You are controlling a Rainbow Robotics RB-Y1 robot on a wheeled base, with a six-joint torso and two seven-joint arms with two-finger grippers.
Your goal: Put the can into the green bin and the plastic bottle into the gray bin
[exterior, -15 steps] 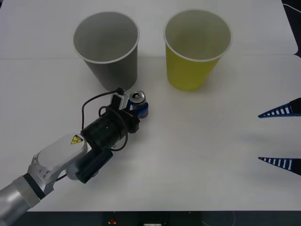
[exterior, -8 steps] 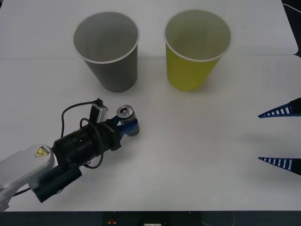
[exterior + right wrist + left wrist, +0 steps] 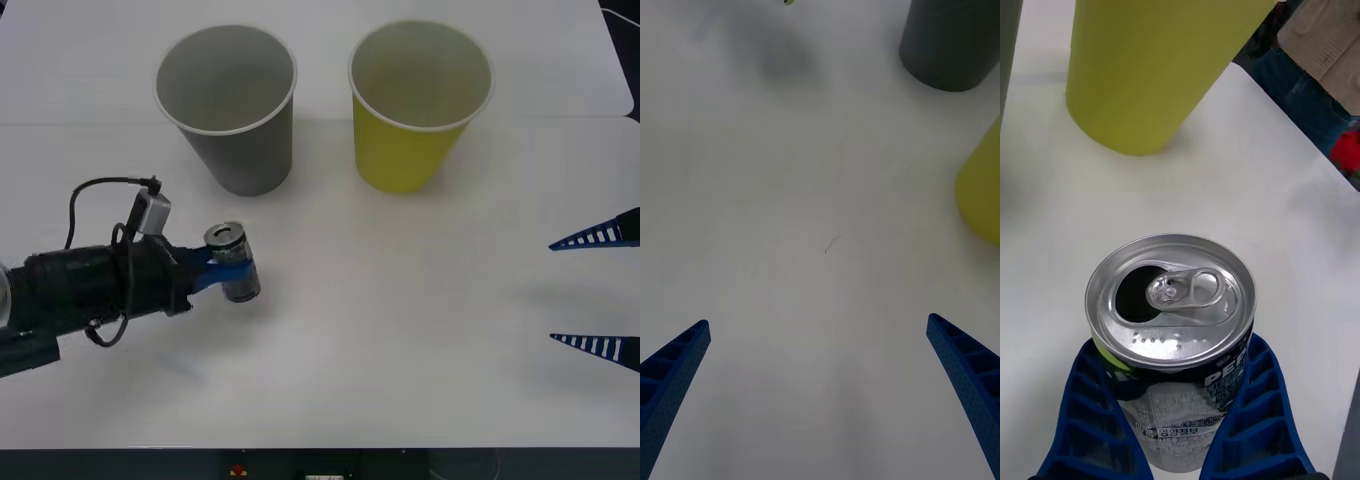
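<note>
Blue fingers [image 3: 1090, 405] of the left gripper [image 3: 228, 276] clamp the can [image 3: 231, 262] from both sides, upright, opened top facing up, above the white surface [image 3: 400, 330] near the gray bin [image 3: 228, 105]. The right gripper [image 3: 597, 292] waits open, far right.

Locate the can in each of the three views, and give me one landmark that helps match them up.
Front view: the can is left of centre, held in the left gripper, in front of the gray bin.
Left wrist view: the can sits low in the centre between the blue fingers, top opened.
Right wrist view: not in it.
Shared landmark: the green bin, also at and.
</note>
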